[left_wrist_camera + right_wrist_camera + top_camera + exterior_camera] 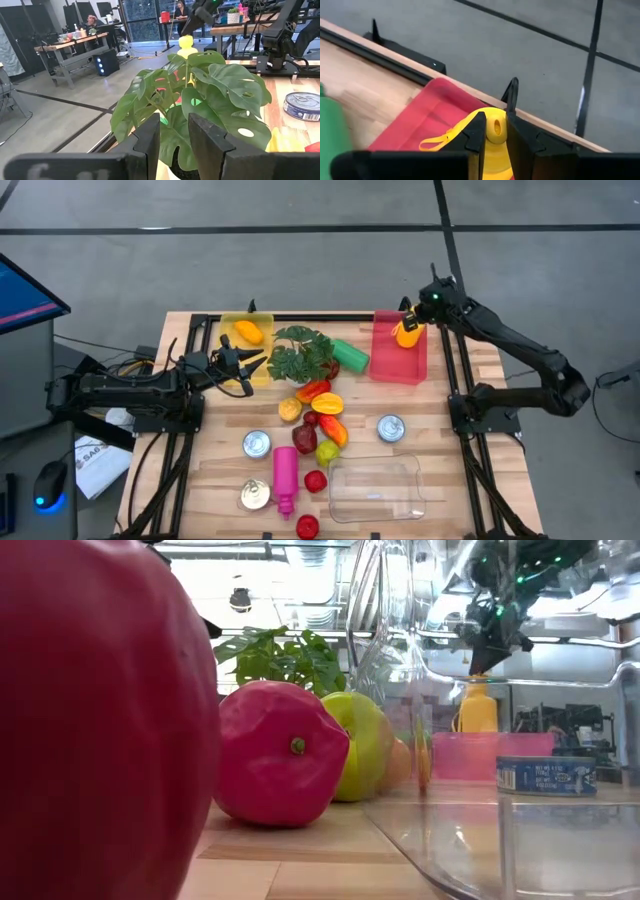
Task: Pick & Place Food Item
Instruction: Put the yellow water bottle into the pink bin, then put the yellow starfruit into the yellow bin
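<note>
Yellow plastic showed between the right claw's (492, 131) fingers: it gripped the neck of a mustard bottle (406, 332) held over the red bin (400, 365) at the worktop's (450, 445) far right. Over by the yellow bin (243, 327), the left claw (252, 366) sat narrow and empty, facing the leafy plant (200, 95).

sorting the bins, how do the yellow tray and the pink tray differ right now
The yellow tray sits by the left gripper and holds an orange food item. The pink tray sits under the right gripper, which holds a yellow bottle over it. Both sit along the table's far edge.
</note>
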`<state>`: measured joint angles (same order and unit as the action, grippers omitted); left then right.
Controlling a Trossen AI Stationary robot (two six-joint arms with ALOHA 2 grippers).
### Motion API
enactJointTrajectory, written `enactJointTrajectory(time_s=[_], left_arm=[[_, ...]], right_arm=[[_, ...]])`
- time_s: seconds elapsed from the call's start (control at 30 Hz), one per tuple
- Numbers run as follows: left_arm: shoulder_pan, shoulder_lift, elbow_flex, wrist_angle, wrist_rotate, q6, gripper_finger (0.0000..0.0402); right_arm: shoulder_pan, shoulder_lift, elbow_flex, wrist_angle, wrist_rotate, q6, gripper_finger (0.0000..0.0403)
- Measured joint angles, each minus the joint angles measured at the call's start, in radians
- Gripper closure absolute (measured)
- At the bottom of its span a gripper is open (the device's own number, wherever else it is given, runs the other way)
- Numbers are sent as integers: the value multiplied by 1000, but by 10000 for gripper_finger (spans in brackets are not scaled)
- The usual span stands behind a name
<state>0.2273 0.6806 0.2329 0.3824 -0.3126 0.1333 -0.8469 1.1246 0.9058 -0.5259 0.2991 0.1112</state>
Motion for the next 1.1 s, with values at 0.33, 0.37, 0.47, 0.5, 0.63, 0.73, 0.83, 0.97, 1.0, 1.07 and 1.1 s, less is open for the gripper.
enactJointTrajectory(time_s=[0.33, 0.37, 0.47, 0.5, 0.63, 0.73, 0.83, 0.97, 1.0, 1.07, 1.1], left_arm=[[0, 0, 0, 0, 0, -10, 312], [0, 0, 0, 0, 0, -10, 312], [0, 0, 0, 0, 0, -10, 312], [0, 0, 0, 0, 0, -10, 312], [0, 0, 0, 0, 0, -10, 312], [0, 0, 0, 0, 0, -10, 312], [0, 0, 0, 0, 0, -10, 312], [0, 0, 0, 0, 0, -10, 312], [0, 0, 0, 0, 0, -10, 312], [0, 0, 0, 0, 0, -11, 312], [0, 0, 0, 0, 0, -11, 312]], right_arm=[[9, 41, 1, 56, 15, -14, 317], [10, 39, 1, 53, 15, -14, 312], [9, 32, 1, 47, 15, -14, 296], [9, 32, 1, 48, 15, -14, 289], [9, 33, 1, 49, 16, -30, 249], [9, 32, 2, 62, 16, -32, 211], [9, 25, 25, 61, 16, -35, 176], [19, 0, 78, 61, 15, -40, 155], [26, -7, 93, 58, 15, -40, 154], [47, -22, 122, 53, 15, -41, 154], [60, -28, 132, 51, 14, -41, 154]])
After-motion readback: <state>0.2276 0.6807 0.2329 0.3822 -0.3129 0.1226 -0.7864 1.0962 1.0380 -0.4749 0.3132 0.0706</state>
